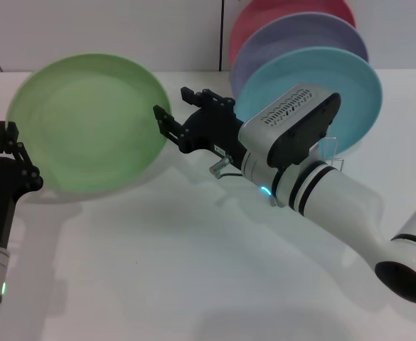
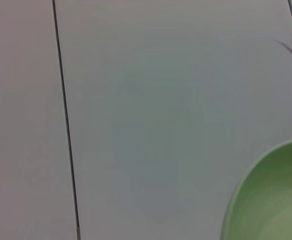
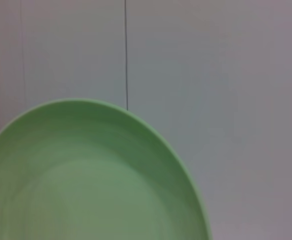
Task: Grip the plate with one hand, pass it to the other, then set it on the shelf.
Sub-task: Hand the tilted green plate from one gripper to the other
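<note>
The light-green plate [image 1: 87, 121] is held up off the table, tilted with its face toward me. My left gripper [image 1: 19, 156] is at its lower left rim and shut on it. My right gripper [image 1: 178, 114] is at the plate's right rim, its fingers apart, one dark finger [image 1: 163, 124] right at the edge. The plate [image 3: 86, 180] fills much of the right wrist view, while the left wrist view catches only a piece of the plate's [image 2: 270, 200] rim. A bit of the shelf [image 1: 333, 150] shows behind my right arm, at the back right.
A turquoise-blue plate [image 1: 350, 85], a purple plate [image 1: 300, 39] and a red plate [image 1: 279, 14] stand upright in the shelf at the back right. The white table [image 1: 158, 263] lies below, and a white wall runs behind it.
</note>
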Robot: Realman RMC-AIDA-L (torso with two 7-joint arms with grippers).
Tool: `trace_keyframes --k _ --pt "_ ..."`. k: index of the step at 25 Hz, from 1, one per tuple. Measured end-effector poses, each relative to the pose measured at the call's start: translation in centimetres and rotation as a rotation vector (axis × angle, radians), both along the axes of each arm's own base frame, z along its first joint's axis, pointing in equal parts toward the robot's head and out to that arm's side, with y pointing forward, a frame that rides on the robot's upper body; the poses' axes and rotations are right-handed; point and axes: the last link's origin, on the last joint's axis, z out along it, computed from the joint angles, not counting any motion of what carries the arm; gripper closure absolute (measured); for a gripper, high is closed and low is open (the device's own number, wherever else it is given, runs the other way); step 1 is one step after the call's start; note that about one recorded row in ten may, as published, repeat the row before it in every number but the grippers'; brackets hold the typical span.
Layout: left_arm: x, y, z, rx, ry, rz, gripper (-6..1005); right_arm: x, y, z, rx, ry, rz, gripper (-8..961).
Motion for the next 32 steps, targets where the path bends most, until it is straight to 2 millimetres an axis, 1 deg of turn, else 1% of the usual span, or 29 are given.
trace_keyframes --k 4,14,32 --pt "0.09 0.04 -0.01 0.001 0.0 -0.002 967 -0.05 0.02 0.0 0.0 0.002 -0.001 439" --pt "0.22 0.09 -0.09 -0.002 -0.002 -0.003 967 -0.33 -0.17 -0.3 -0.017 0.006 -0.008 638" --pt "0.25 0.27 -0.13 -0.004 -0.005 0.001 967 -0.28 -0.45 -0.4 -0.022 0.017 -0.015 805"
